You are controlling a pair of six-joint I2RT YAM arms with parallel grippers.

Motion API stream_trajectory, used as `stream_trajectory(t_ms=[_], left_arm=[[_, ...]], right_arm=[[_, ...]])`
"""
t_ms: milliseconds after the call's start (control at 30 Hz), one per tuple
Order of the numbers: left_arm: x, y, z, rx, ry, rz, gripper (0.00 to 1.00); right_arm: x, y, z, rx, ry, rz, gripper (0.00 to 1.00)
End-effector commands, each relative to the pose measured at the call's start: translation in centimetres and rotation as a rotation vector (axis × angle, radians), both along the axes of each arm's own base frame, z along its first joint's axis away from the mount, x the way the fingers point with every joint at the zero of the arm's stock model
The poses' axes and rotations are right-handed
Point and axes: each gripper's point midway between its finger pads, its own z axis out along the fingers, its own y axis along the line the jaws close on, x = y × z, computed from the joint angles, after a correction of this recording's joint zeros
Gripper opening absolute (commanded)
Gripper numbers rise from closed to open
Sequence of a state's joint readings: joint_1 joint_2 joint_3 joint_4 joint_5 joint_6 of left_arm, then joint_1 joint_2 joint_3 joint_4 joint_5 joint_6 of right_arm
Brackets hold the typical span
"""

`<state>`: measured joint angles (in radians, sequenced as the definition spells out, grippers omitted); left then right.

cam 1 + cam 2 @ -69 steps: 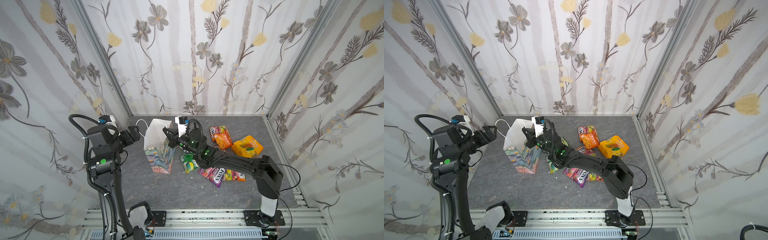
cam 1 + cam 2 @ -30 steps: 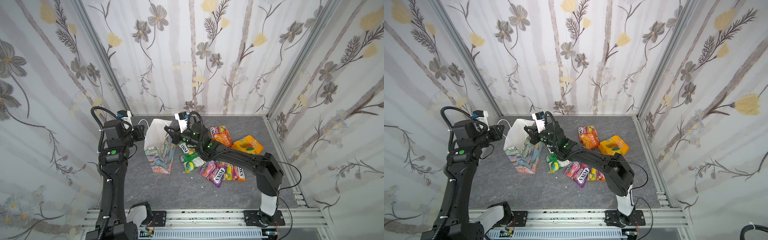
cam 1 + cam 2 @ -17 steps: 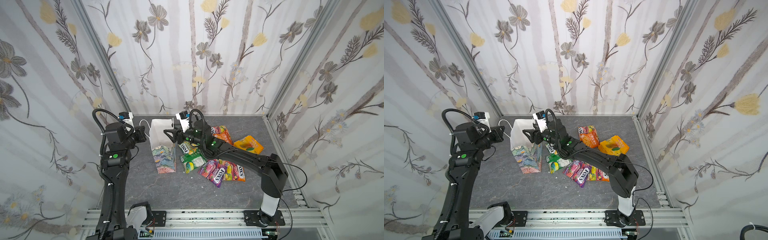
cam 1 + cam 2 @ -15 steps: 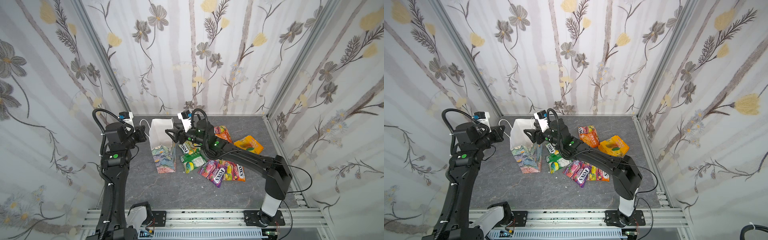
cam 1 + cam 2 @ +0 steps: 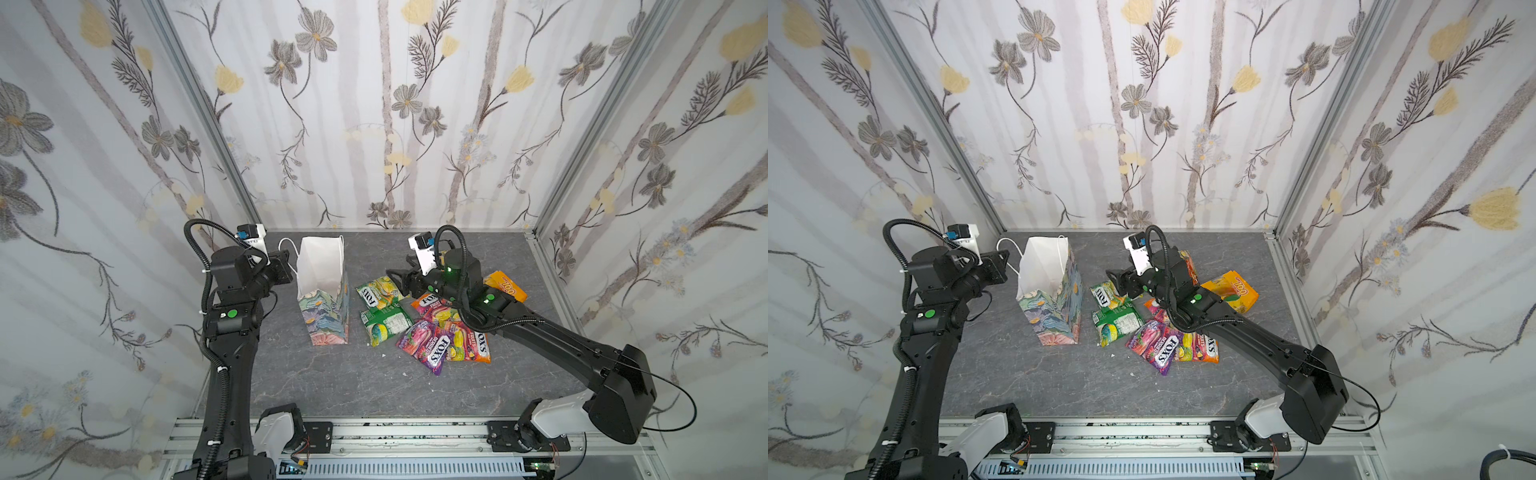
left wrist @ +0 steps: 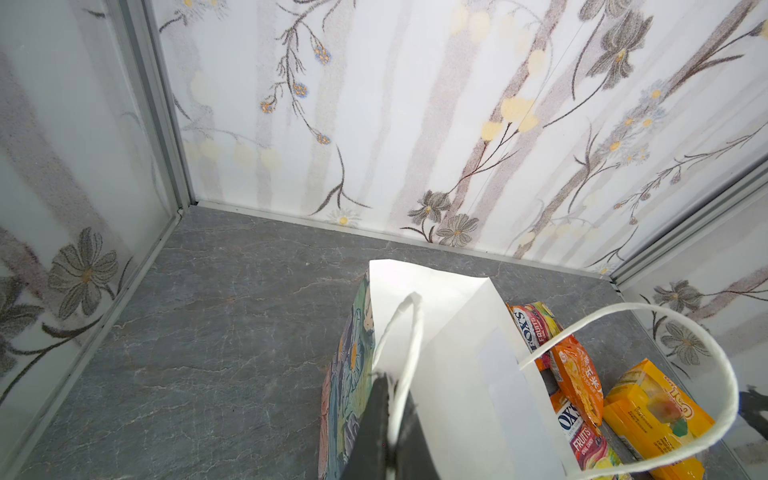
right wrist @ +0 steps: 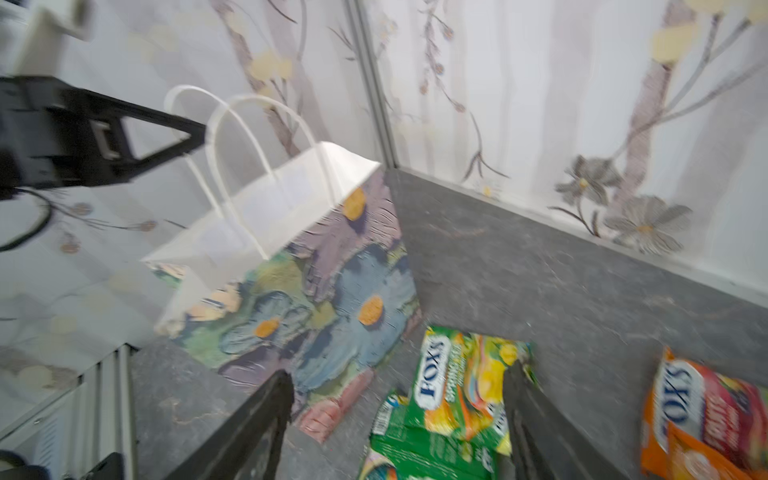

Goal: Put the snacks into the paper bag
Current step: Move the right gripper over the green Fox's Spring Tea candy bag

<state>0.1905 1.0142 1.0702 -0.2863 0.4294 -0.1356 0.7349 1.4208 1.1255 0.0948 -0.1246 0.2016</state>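
Top views, bag: the paper bag [image 5: 320,266] stands upright on the left of the grey table [image 5: 332,382]. Its mouth is open and no pack shows inside.
Top views, snacks: all of them lie on the table to the right of the bag. The green pack [image 5: 376,293] is nearest it, and the purple pack [image 5: 428,345] and yellow-orange box [image 5: 505,286] are farther off.
Top views, arms: the left gripper [image 5: 1000,266] sits at the bag's outer side by the cord handle [image 5: 1011,249]. The right gripper [image 5: 1115,282] hangs over the green pack's far end, so the right arm is clearly the nearer one.
Left wrist, jaws: the dark fingers [image 6: 376,411] are together, pinching the cord handle [image 6: 409,332], and the bag's white inside [image 6: 457,353] opens just beyond them.
Left wrist, snacks: an orange pouch [image 6: 579,382] and the box [image 6: 652,411] show past the bag's rim, outside it.
Right wrist, jaws: the right gripper [image 7: 399,374] stands wide apart and holds nothing.
Right wrist, key relation: the green pack [image 7: 461,390] lies below and off-centre. One fingertip [image 7: 517,374] overlaps its edge, while the other [image 7: 282,382] is over bare table by the bag's foot.
Right wrist, axis: the pack's long side runs roughly from one finger toward the other, so the jaws would close along its length.
Likely need: shift sideways onto the pack, then descend.
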Motion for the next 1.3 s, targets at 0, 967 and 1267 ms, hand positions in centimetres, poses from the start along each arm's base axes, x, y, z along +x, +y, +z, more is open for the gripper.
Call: stream_trajectory(t_ms=[0, 967, 1267], left_arm=[[0.2, 0.1, 0.9, 0.003, -0.044, 0.0, 0.0], [-0.4, 0.0, 1.3, -0.05, -0.086, -0.045, 0.0], [-0.3, 0.0, 1.0, -0.056, -0.08, -0.048, 0.0]], right_arm=[[1.1, -1.9, -4.3, -0.049, 0.146, -0.038, 0.77], [9.6, -0.5, -21.6, -0.262, 0.496, 0.047, 0.7], [10.0, -0.2, -23.6, -0.276, 0.52, 0.052, 0.7]])
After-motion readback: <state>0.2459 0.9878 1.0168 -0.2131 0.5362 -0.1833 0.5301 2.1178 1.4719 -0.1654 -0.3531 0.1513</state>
